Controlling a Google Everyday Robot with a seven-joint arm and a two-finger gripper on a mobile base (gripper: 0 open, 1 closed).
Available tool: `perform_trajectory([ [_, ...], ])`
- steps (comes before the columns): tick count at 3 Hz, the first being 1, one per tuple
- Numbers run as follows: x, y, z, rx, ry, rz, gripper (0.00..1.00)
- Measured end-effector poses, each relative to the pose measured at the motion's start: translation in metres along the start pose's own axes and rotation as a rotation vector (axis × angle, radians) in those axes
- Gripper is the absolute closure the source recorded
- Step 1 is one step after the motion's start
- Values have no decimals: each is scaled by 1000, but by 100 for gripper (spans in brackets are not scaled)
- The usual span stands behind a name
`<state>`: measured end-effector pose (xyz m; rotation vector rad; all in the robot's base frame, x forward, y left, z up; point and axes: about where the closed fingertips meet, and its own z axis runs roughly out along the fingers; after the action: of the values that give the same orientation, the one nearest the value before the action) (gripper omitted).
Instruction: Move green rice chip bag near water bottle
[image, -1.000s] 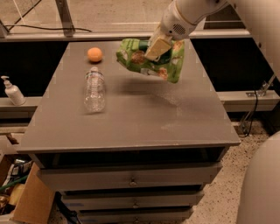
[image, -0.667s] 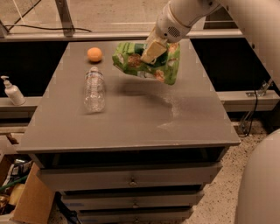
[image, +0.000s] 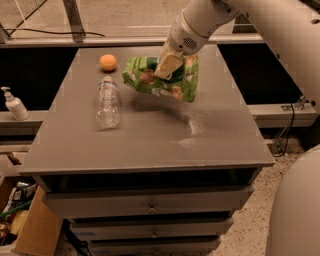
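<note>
The green rice chip bag hangs in the air above the grey table, a little behind its middle. My gripper is shut on the bag's top and holds it off the surface. The water bottle lies on its side on the left part of the table, cap pointing away. The bag's left end is a short way right of the bottle, not touching it.
An orange sits behind the bottle at the back left. A white pump dispenser bottle stands on a ledge left of the table. Drawers are below the tabletop and a cardboard box is at the lower left.
My gripper has carried the bag to the left, closer to the water bottle. The bottle and the orange have not moved.
</note>
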<state>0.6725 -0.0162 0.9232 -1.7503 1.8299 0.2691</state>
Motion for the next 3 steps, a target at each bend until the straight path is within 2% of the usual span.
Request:
perform_trajectory([
  [3,-4,18,32,-63,18,-24,100],
])
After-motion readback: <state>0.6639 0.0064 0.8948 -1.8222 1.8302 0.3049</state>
